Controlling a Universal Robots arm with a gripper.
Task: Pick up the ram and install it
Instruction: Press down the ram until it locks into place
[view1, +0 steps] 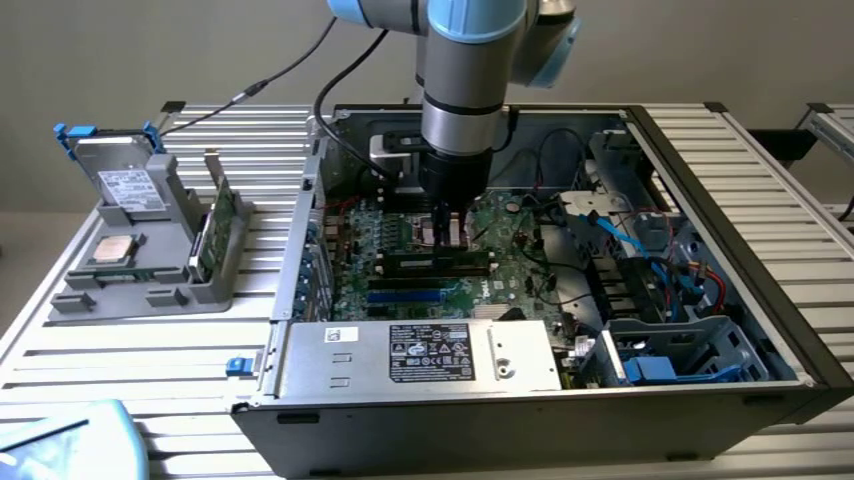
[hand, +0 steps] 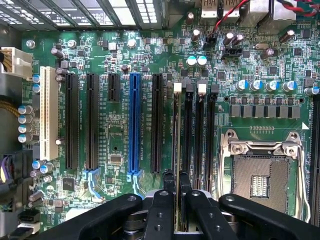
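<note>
Over the open computer case (view1: 747, 215), a grey and blue robot arm (view1: 465, 80) reaches straight down, its end effector (view1: 449, 228) low above the green motherboard (view1: 514, 225). Between its two black fingers (hand: 159, 210) it grips the ram (hand: 176, 165) — a thin stick seen edge-on from the wrist camera, standing upright and lined up along one of the memory slots (hand: 188, 135). That slot is the one nearest the long black expansion slot (hand: 157, 122), with more dark memory slots just beside it on the far side. The ram's lower edge sits at the slot; whether it is fully seated cannot be told.

Near the memory slots lies the empty processor socket (hand: 260, 175), its silver metal frame open around a dark square. A blue expansion slot (hand: 134, 125) and a white one (hand: 46, 112) run parallel to the black ones.

On the exterior view's left, outside the case, a grey holder (view1: 140, 270) rests on the slatted metal counter (view1: 160, 350). It carries a hard drive (view1: 130, 190), a square silver processor chip (view1: 114, 250) and a green card (view1: 220, 225) standing upright. At the front of the case sits the silver power supply (view1: 427, 355) — labelled on top.
</note>
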